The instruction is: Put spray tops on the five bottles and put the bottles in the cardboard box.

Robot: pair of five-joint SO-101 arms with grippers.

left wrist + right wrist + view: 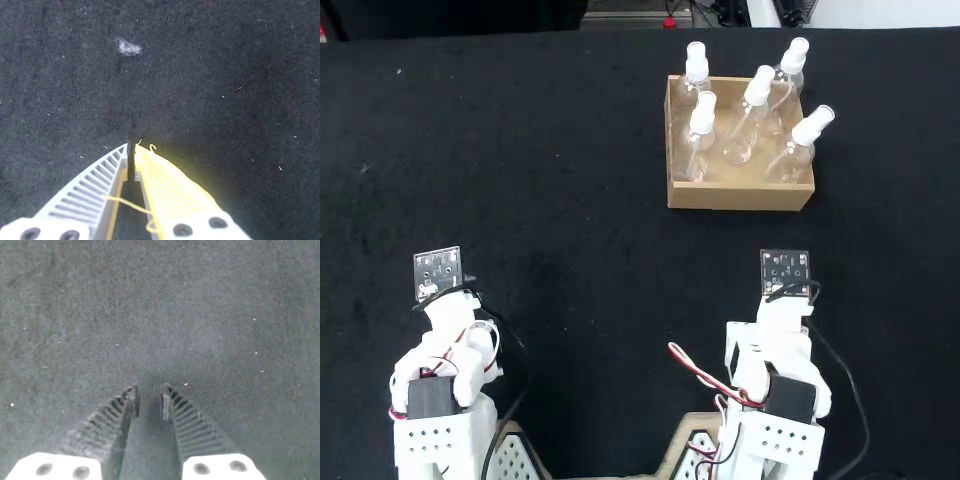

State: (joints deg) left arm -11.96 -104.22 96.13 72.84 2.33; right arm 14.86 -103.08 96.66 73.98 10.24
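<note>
Left arm (445, 345): folded low at the near edge of the worktop (520, 180), its wrist bent down toward the black surface.
Left hand (132, 150): the grey and the yellow finger meet at the tips, and nothing is between them.
Right arm (775, 350): folded in the same way, beside the left one.
Right hand (149, 400): narrow, with a small gap between the two dark fingers; it holds nothing.
Cardboard box (740, 195): on the worktop straight ahead of the right hand, well apart from it; for the left hand it is ahead and to its right.
Bottles (698, 140): all five stand inside the box, some leaning.
Spray tops (703, 105): one white top on each bottle.
Lint (129, 47): a pale speck ahead of the left hand.
</note>
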